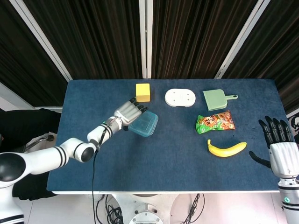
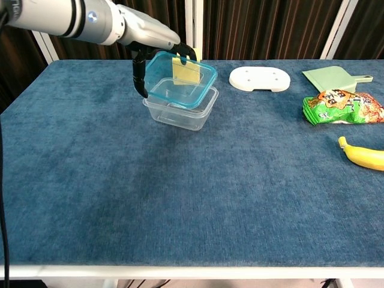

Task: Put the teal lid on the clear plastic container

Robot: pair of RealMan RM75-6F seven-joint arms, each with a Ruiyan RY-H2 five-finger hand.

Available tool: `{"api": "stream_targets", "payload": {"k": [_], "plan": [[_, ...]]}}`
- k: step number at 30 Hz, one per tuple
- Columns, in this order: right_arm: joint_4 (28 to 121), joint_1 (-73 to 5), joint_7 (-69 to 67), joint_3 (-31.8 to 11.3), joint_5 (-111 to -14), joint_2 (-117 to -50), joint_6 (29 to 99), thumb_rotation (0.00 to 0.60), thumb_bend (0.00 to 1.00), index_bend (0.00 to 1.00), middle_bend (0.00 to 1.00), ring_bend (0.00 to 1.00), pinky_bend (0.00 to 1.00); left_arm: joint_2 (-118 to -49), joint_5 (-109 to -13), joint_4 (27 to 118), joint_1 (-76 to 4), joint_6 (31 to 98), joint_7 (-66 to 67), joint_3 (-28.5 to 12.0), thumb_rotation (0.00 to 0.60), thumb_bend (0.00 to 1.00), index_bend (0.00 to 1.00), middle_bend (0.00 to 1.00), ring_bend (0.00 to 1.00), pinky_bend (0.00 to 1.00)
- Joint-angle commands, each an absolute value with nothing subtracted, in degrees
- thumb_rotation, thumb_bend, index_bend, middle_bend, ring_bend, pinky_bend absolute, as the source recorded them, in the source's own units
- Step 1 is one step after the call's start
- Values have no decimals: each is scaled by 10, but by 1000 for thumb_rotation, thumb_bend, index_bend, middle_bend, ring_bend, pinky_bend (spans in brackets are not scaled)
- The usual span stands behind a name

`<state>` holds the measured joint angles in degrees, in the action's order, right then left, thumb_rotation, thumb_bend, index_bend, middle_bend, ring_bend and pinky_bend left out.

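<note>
Teal plastic shows at the left of the scene: the lid (image 2: 181, 82) is held in the left hand (image 1: 129, 112), thumb on its left edge and fingers over the far edge. The chest view shows what the head view cannot: the lid hangs tilted just above the container (image 2: 182, 107), its near-right side lowest and close to the rim, though I cannot tell whether they touch. From overhead the lid simply covers the container, which can hardly be made out beneath it. A yellow block (image 1: 143, 92) stands just behind; in the chest view it is seen partly through the lid. Further right along the back of the table (image 1: 177, 154) lie a white plate (image 1: 180, 97) and a green scoop (image 1: 217, 99), with a snack bag (image 1: 215, 122) and a banana (image 1: 226, 149) nearer the front. At the far right, only the head view catches the right hand (image 1: 279, 147), over the table's edge, fingers straight and apart, holding nothing.
</note>
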<state>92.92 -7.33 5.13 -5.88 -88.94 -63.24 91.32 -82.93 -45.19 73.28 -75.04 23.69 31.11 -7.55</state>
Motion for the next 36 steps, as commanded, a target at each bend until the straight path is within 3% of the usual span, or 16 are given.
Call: {"api": "stream_targets", "payload": {"k": [1,12,36], "plan": [[934,-71,57,-61,-885,-633,913,600,41,0,0,0,0,-873,-479,651,-792,160,254,-85,600,309,295,231,86,49],[931,-70,56,-66,-873,-638,902,600,40,0,0,0,0,-899,-517,577,-828,82,169,-71,600,307,291,227,86,46],[910,-72,32,-70,-870,-641,891,600,40,0,0,0,0,-913,-552,522,-873,47,47,-3,600,306,288,204,66,28]]}}
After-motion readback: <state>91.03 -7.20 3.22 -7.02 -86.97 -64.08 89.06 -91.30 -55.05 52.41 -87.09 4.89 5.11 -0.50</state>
